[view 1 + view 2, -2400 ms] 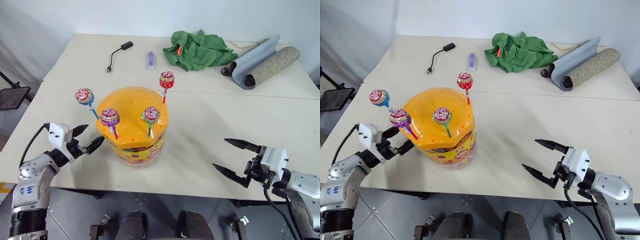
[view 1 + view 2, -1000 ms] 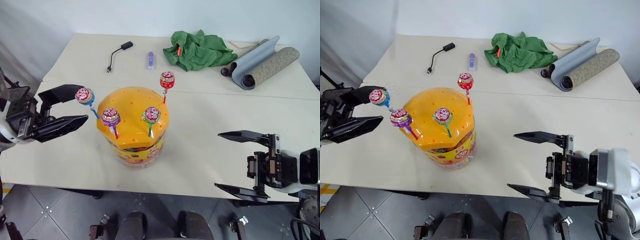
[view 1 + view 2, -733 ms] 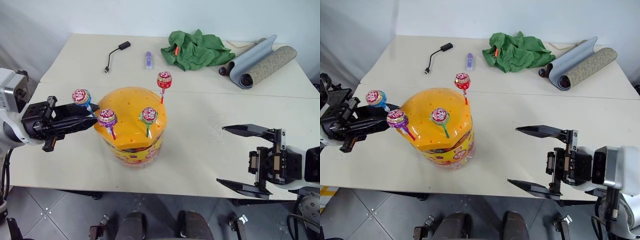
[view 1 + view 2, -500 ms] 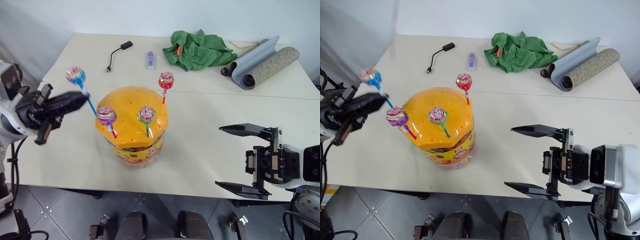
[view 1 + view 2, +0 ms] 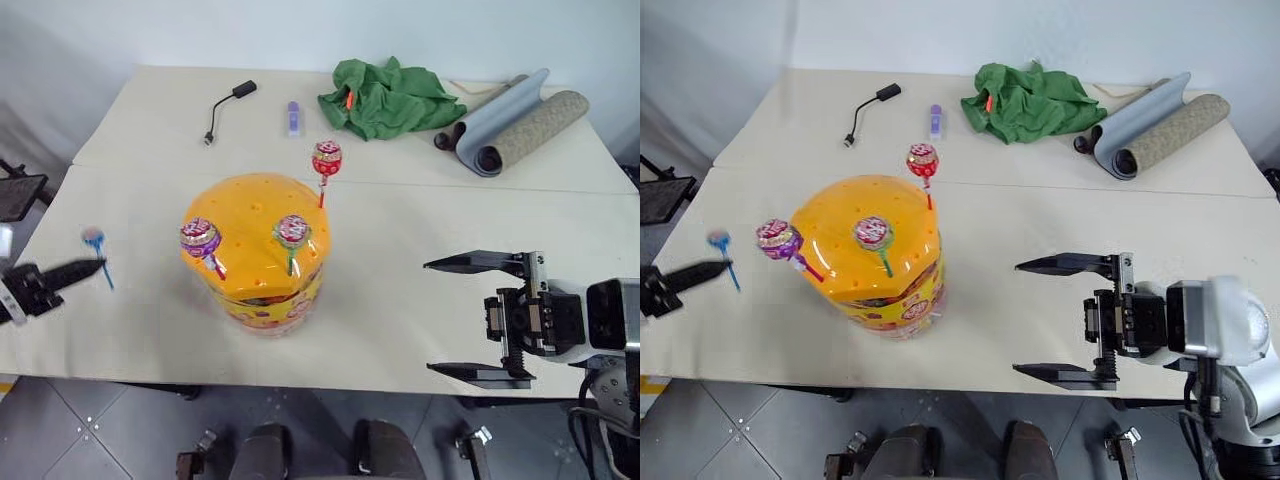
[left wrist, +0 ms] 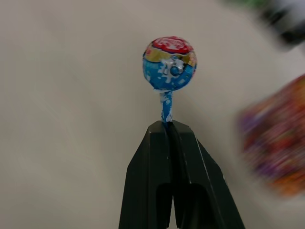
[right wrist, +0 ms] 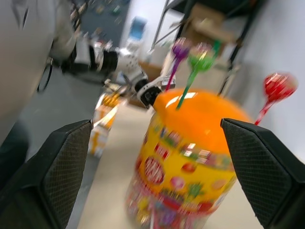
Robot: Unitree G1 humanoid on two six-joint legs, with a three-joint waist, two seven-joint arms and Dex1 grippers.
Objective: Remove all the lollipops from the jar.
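Observation:
The jar, an orange domed tub with a printed yellow band, stands on the table a little left of centre. Three lollipops stick up from its lid: a purple one, a green one and a red one. My left gripper hovers low at the table's left edge, well clear of the jar, shut on the blue stick of a fourth lollipop. To the right of the jar my right gripper stands open and holds nothing, with its fingers pointing toward the jar.
At the back of the table lie a green cloth, rolled mats, a black cable adapter and a small purple stick. A seam runs across the table behind the jar.
My left gripper shut on the blue-stick lollipop, pulled it out of the jar's lid, and carried it left and down to the table's edge. The right gripper stayed open.

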